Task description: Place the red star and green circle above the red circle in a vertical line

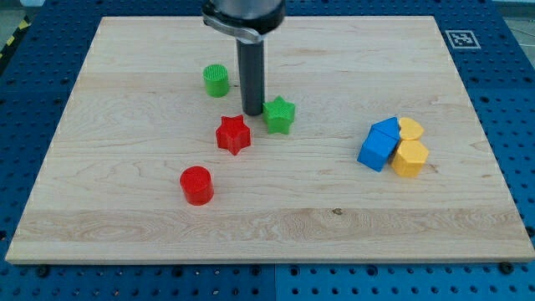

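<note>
The red star [233, 135] lies near the board's middle. The green circle [216, 80] is above it, slightly to the left. The red circle [197, 185] is below and left of the red star. My tip [252, 113] stands just above and right of the red star, right beside the left edge of a green star [279, 115], and to the lower right of the green circle. It appears close to both stars; contact cannot be told.
A cluster at the view's right holds a blue cube [376, 150], another blue block [387, 130], a yellow heart [410, 128] and a yellow hexagon [410, 158]. The wooden board [125, 226] lies on a blue perforated table.
</note>
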Robot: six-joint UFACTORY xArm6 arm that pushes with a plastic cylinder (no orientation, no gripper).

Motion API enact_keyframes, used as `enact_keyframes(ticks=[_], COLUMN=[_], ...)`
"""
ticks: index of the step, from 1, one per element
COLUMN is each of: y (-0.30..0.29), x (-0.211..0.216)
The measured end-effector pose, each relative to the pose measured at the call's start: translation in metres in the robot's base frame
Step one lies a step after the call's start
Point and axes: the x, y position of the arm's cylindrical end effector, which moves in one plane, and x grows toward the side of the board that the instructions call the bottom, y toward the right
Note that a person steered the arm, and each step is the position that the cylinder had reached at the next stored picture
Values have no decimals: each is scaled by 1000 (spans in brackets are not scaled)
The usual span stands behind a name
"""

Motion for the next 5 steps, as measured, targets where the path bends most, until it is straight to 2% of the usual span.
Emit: enact_keyframes(ticks=[1, 3, 5], y=[1, -2, -33], x=[29, 33, 31])
